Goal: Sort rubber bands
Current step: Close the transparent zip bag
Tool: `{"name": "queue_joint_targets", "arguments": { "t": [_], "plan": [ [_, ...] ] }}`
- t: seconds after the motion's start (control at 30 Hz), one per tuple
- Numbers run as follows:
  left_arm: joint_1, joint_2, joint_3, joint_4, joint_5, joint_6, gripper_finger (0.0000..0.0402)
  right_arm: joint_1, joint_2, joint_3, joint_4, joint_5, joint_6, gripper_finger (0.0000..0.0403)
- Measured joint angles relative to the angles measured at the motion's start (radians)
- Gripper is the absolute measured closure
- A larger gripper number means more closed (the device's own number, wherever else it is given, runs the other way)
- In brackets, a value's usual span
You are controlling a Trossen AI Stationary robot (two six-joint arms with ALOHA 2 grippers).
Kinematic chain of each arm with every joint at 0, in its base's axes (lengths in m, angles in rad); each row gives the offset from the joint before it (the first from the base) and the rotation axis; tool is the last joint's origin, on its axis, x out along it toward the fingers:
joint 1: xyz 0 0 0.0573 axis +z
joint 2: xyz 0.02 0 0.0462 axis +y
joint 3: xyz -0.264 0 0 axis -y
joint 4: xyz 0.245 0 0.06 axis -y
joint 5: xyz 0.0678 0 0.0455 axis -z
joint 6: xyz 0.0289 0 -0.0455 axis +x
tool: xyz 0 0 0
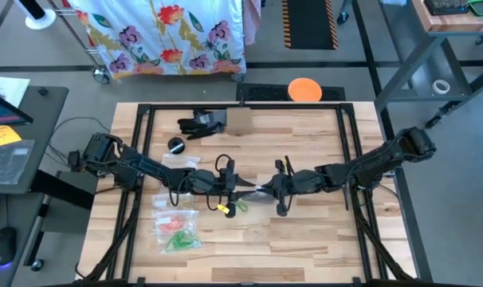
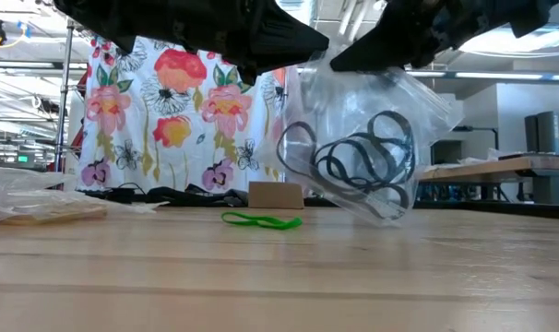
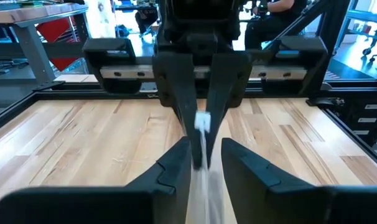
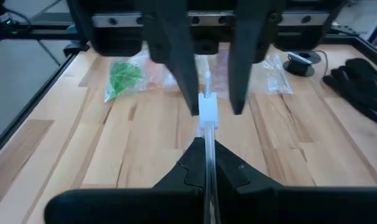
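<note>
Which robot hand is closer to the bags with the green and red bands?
Left. The left gripper hangs just beside those bags; the right gripper is farther off, past the left one.

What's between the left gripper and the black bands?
Only the bag itself: the black bands lie inside it. The right gripper pinches its top edge, and the left gripper straddles that edge, open.

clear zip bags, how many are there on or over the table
5: one bag of black bands held up between both grippers; green, red and two more bags at table left. Others may be hidden.
</note>
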Motion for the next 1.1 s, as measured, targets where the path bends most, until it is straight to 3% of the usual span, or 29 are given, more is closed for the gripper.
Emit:
{"name": "queue_joint_targets", "arguments": {
  "t": [0.27,0.43,0.63,1.1],
  "plan": [
    [0.001,0.000,0.000,-0.003,0.000,0.003,0.0324,-0.011,0.006,0.000,0.013,0.003,0.007,0.0403],
    [0.001,0.000,0.000,-0.027,-0.001,0.013,0.0387,-0.011,0.006,0.000,0.025,0.004,0.006,0.0403],
    [0.001,0.000,0.000,-0.021,-0.013,0.015,0.0401,-0.011,0.006,0.000,0.024,0.001,0.006,0.0398],
    [0.001,0.000,0.000,-0.038,-0.010,0.014,0.0401,-0.011,0.006,0.000,0.082,0.011,-0.015,0.0250]
  ]
}}
